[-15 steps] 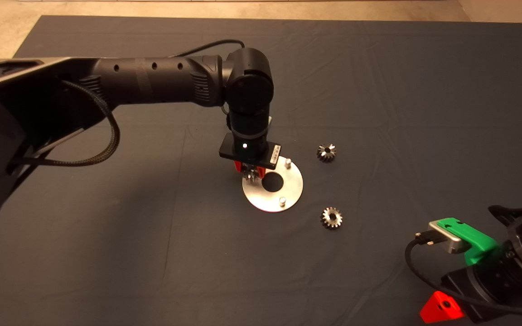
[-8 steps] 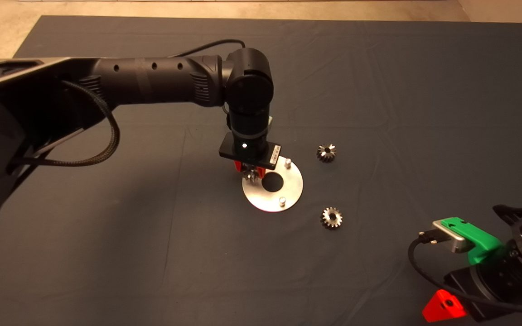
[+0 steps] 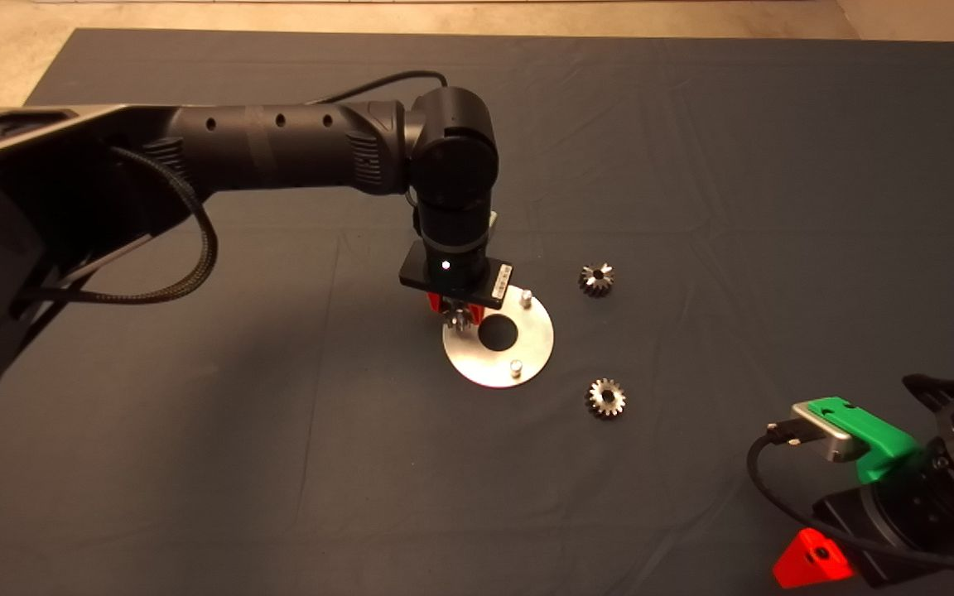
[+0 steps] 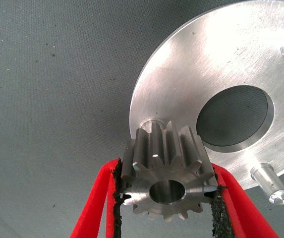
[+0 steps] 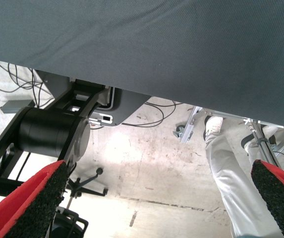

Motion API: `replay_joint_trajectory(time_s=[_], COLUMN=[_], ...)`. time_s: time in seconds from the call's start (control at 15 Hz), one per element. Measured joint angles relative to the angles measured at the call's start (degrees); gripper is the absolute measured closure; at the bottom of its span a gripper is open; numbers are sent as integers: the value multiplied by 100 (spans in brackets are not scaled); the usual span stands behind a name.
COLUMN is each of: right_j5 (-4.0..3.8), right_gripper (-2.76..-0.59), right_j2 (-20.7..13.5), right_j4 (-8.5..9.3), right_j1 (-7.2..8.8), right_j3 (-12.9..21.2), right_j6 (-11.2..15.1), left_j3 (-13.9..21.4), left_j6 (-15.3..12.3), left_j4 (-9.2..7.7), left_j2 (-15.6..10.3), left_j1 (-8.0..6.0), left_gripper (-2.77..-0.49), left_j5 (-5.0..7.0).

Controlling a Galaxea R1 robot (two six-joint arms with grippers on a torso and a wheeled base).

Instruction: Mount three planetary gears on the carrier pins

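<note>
surface: dark mat [image 3: 195, 463] on table, faint creases
plate: round silver plate [image 3: 531, 352] flat on mat, mid-table (two pins visible)
loose gears: far gear [image 3: 597, 279] and near gear [image 3: 606, 397], both on mat right of plate, apart from it

Brushed silver metal plate [image 4: 191, 74], shiny steel gear [image 4: 166, 173], matt cloth mat [image 3: 195, 414].

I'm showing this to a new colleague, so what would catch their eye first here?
First, the left claw shut on a gear, poised at a pin on the edge of the silver plate mid-mat. Next, two loose gears lying on the mat beside the plate, one farther back and one nearer. The right claw waits open at the lower right.
</note>
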Motion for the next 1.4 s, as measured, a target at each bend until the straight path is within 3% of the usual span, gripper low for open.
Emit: replay_joint_trajectory(time_s=[0.6,1.4], right_j5=[0,2], right_gripper=[-275,-275], right_j2=[0,0], right_j4=[0,0], right_j1=[0,-2], right_j3=[-2,-2], right_j6=[-2,-2], left_j3=[-149,-262], left_j6=[266,326], left_j4=[17,61], left_j2=[-15,-65], left_j1=[-27,-79], left_gripper=[-87,-87], left_j5=[-28,-17])
